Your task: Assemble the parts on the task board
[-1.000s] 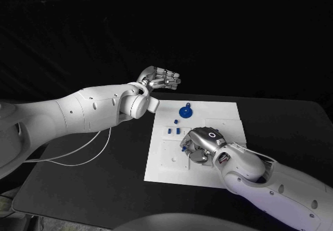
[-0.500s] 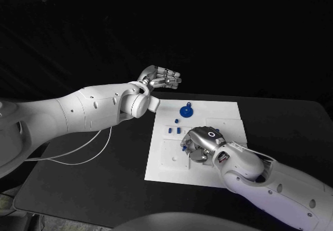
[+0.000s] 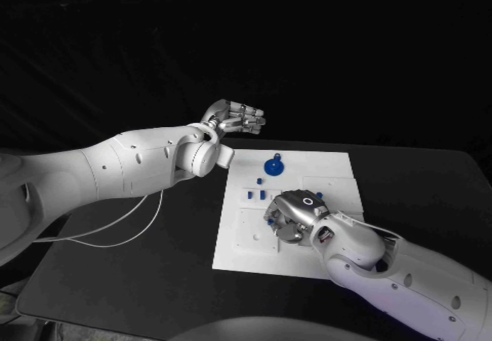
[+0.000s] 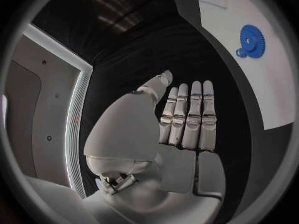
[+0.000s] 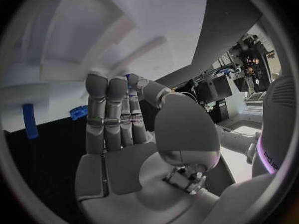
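While the left robot hand [image 3: 234,116] hangs above the black counter [image 3: 134,270] just past the far left corner of the white task board [image 3: 338,170], its fingers [image 4: 190,114] lie straight and side by side with nothing in them. On the far part of the board lies a blue gear [image 3: 275,165] with a smaller blue piece touching its far edge; the left wrist view shows the same gear [image 4: 252,41] flat on the white plate. Nearer, toward the board's left side, small blue parts [image 3: 257,192] stand in a short row. The right robot hand [image 3: 295,217] rests low over the middle of the board, palm down, fingers bent toward the surface. A bit of blue [image 3: 269,220] shows at its left edge, and in the right wrist view a blue tip [image 5: 129,78] peeks out between its fingertips [image 5: 107,87], but whether the hand grips that piece cannot be told. A thin white cable [image 3: 123,231] loops on the counter left of the board.
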